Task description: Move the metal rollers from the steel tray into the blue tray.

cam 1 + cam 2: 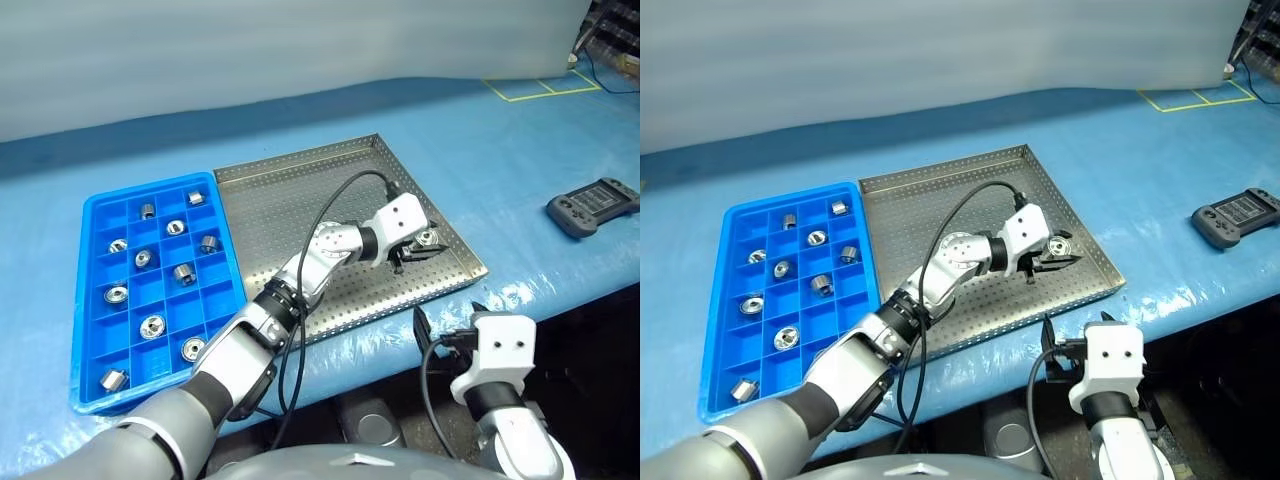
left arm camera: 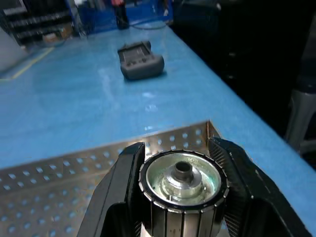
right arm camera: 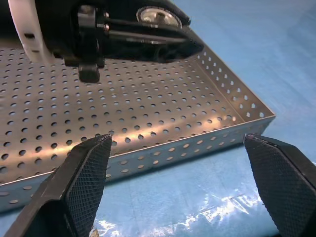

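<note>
Right claw (image 3: 177, 187) gapes empty; left claw (image 2: 180, 192) grips a shiny ribbed roller (image 2: 181, 190) with a dark centre hole.

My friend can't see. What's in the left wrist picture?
The left claw is shut on a shiny metal roller above a corner of the holey steel tray. Behind it, a grey controller lies on the blue table.
</note>
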You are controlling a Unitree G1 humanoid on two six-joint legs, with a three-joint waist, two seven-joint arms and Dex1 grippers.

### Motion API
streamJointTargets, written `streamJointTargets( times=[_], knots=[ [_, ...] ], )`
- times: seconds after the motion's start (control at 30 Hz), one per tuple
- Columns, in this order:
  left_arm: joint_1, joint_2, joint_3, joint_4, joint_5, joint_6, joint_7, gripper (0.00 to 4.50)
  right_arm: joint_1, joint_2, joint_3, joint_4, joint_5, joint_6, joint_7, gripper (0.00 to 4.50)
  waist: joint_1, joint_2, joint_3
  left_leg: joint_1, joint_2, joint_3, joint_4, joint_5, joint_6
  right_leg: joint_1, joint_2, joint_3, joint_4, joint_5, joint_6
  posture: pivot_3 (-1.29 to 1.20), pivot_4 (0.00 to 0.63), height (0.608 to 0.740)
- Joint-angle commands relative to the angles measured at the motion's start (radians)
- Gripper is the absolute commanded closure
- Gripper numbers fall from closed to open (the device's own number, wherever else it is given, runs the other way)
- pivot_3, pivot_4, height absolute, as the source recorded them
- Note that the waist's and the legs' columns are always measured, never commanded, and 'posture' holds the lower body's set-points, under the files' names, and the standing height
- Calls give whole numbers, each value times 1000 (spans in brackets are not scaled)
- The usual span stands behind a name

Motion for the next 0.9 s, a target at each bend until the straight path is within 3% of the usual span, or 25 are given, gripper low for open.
streamJointTargets(
  times=[0.03,0.33,0.5,0.73,0.9],
  knots=[
    [48,30,89,-392,-103,183,1,2759,-181,-41,-13,-16,45,119,83,0,31,1,2,-3,-1,1,1,0,0,-3,0,2,0,1,2,-148,150,740],
    [248,307,197,-784,-74,368,65,2759,-538,-103,48,114,98,250,238,0,181,3,1,2,0,1,1,1,0,-2,4,5,3,5,1,-3,150,740],
    [378,425,277,-899,-59,423,133,2759,-644,-105,99,181,104,256,294,0,271,2,1,-2,-2,0,1,0,1,-3,1,2,1,6,-1,70,150,740],
    [539,483,325,-1010,-53,514,200,2759,-714,-90,163,246,104,243,347,0,320,1,1,-3,-5,0,3,-1,3,-1,-2,0,-2,6,-1,125,150,740],
    [621,486,349,-1054,-64,560,238,2759,-718,-83,178,258,100,239,360,0,326,1,1,-2,-4,-1,3,0,2,-1,-2,-2,0,3,-6,133,150,740]
  ],
)
